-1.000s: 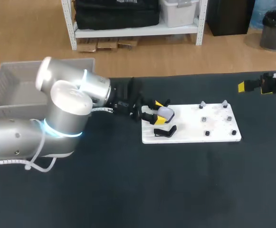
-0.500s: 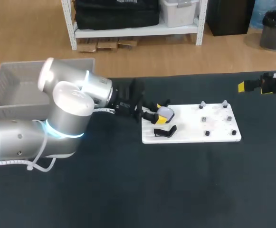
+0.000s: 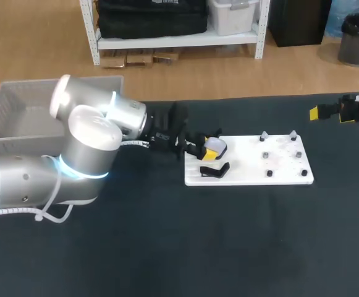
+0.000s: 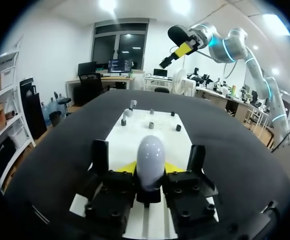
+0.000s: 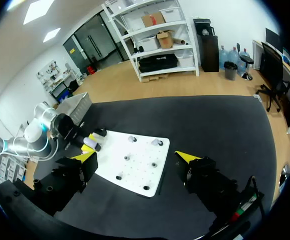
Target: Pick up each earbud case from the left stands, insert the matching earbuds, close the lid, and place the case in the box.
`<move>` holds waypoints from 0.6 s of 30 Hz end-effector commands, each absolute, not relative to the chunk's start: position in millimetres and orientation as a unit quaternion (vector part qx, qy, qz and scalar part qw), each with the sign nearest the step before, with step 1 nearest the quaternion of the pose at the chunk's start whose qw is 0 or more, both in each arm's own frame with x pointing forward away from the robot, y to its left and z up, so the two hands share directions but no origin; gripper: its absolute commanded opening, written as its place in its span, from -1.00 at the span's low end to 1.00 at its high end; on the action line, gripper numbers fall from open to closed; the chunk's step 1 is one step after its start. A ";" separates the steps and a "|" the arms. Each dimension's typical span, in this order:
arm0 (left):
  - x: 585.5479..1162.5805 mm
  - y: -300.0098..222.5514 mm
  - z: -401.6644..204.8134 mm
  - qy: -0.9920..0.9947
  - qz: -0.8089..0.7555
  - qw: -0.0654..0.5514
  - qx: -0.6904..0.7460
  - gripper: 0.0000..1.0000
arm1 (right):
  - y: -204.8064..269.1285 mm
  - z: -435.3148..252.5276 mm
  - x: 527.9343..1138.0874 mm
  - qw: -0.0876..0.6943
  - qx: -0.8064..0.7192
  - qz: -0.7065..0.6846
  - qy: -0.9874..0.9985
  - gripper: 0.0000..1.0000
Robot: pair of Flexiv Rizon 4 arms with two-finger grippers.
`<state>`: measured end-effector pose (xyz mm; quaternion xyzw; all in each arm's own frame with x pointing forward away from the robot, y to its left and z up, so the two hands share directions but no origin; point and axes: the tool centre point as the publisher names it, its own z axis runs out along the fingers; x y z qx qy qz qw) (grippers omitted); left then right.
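At the board's (image 3: 278, 167) left edge, the left gripper (image 4: 150, 167) pinches the pale case (image 4: 150, 150), a yellow tip on either side. Whether the case is clear of its stand cannot be told. Right gripper (image 5: 136, 156) hangs well apart, beyond the board's far end, fingers spread and holding nothing. Risk, as judged: the case is smooth and rounded, so a tilted lift could let it slip or snag the stand and drag the board.
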<state>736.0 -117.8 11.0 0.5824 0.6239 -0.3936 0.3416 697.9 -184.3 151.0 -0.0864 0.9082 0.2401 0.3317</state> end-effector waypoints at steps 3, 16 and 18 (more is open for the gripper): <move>737.1 -117.9 13.1 0.623 -0.396 0.338 0.583 -1.00 | -184.6 150.7 698.3 0.332 -0.087 0.241 0.908 1.00; 732.4 -119.2 13.8 0.622 -0.402 0.335 0.582 -1.00 | -184.6 150.7 698.3 0.332 -0.087 0.241 0.908 1.00; 731.2 -119.2 13.9 0.622 -0.403 0.335 0.582 -1.00 | -184.6 150.7 698.3 0.332 -0.087 0.241 0.908 1.00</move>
